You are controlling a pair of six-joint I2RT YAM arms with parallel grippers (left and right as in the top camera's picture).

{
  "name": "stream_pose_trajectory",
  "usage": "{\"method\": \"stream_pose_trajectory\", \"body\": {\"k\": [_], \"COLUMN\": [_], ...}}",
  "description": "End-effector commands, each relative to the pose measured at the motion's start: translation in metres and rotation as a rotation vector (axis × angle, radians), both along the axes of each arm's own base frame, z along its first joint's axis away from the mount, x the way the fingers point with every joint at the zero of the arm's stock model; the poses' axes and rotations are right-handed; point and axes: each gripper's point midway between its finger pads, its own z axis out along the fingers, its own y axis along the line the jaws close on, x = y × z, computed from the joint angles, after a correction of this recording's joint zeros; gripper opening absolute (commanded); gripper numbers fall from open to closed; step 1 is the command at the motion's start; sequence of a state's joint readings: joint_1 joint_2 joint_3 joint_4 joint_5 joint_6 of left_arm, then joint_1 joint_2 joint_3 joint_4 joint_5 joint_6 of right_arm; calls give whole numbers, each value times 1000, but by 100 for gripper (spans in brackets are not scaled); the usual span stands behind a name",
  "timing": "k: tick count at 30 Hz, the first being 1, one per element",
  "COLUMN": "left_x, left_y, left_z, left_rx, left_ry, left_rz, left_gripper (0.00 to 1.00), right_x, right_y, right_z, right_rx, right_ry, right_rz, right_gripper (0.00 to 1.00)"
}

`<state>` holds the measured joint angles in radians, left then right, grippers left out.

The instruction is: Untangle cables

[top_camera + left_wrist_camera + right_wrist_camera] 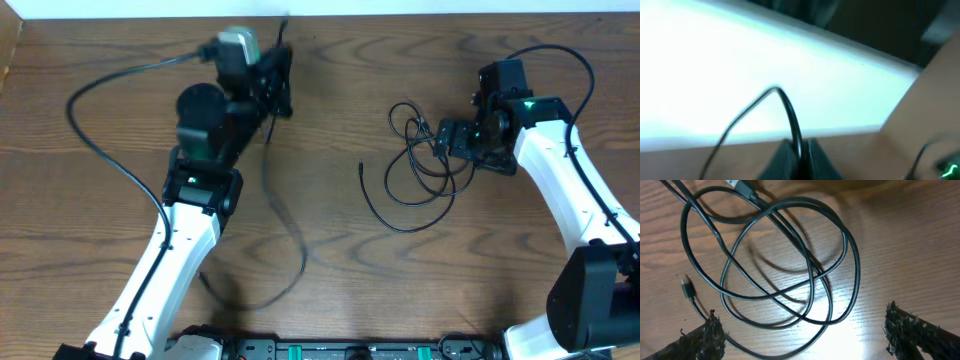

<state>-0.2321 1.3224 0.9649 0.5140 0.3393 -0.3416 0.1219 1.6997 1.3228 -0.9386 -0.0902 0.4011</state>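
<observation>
The left tool (799, 150) is clamped shut on one long black cable (790, 114) near the far edge of the table (330, 300); from there the cable trails back across the table toward the robot's base. The right tool (801, 314) hangs with its jaws spread wide over the looped tangle of black cables (812, 272), which lies on the table right of centre

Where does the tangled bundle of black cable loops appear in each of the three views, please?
Overhead: the tangled bundle lies right of centre, just left of the right gripper.
Left wrist: not in it; only a single black cord between the shut jaws.
Right wrist: it fills the upper middle, beyond the open jaws.
Shared landmark: the wood-grain table.
</observation>
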Motion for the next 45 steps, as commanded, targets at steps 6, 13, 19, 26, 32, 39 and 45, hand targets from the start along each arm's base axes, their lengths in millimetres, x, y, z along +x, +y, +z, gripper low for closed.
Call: {"method": "stream_pose_trajectory", "body": {"k": [6, 13, 19, 26, 32, 39, 45], "left_x": [-20, -24, -23, -17, 15, 30, 35], "left_y": [-29, 13, 13, 12, 17, 48, 69], "left_z": [-25, -139, -180, -212, -174, -161, -161], "left_rx": [-73, 61, 94, 112, 54, 14, -12], "left_ry": [227, 656, 774, 844, 657, 600, 605], "left_rz": [-209, 61, 70, 74, 96, 164, 212], "left_gripper": [8, 8, 8, 8, 8, 8, 8], "right_x": [-7, -20, -20, -55, -88, -133, -159], "right_y": [0, 0, 48, 130, 179, 218, 240], "right_z": [-11, -38, -27, -2, -11, -46, -62], "right_rx": [5, 1, 198, 461, 367, 281, 275], "right_ry": [27, 59, -1, -89, -68, -84, -123], "right_rz": [-8, -4, 272, 751, 945, 1134, 1240], "right_gripper": [99, 99, 99, 76, 73, 88, 91]}}
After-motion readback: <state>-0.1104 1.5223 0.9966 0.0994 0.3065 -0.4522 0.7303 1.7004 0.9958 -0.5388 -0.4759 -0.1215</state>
